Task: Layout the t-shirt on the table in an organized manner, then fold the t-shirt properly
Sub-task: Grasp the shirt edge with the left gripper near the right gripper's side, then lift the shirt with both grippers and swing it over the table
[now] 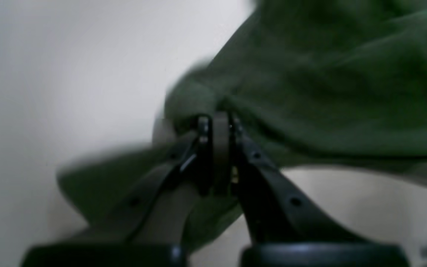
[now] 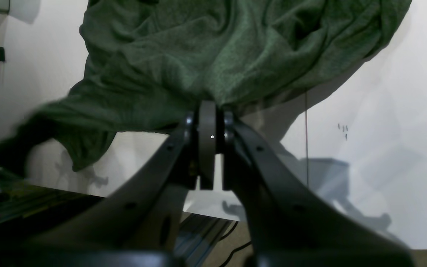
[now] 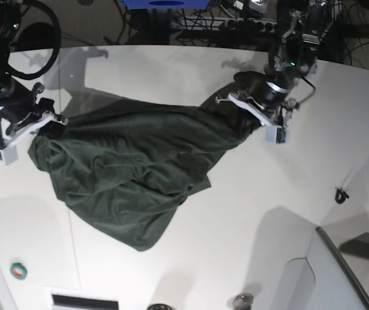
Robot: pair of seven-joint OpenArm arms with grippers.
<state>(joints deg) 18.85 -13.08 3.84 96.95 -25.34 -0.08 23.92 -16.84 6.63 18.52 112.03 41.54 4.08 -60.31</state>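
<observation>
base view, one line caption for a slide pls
Both arms hold the crumpled green t-shirt stretched between them over the white table.

Left wrist view is dim and soft all over: the dark green wrinkled cotton t-shirt [image 1: 328,92] smears with motion blur at its near edge, and the black left gripper [image 1: 219,129] sits close and out of focus. Right wrist view is sharper, fabric weave visible mid-frame, though the cloth's left corner blurs. Hard arm shadows fall across the smooth white table [image 2: 384,167] there. Base view is bright and evenly lit from overhead, with soft grey shadows beside the shirt, faint glare on the tabletop, and edges bowing slightly.
</observation>
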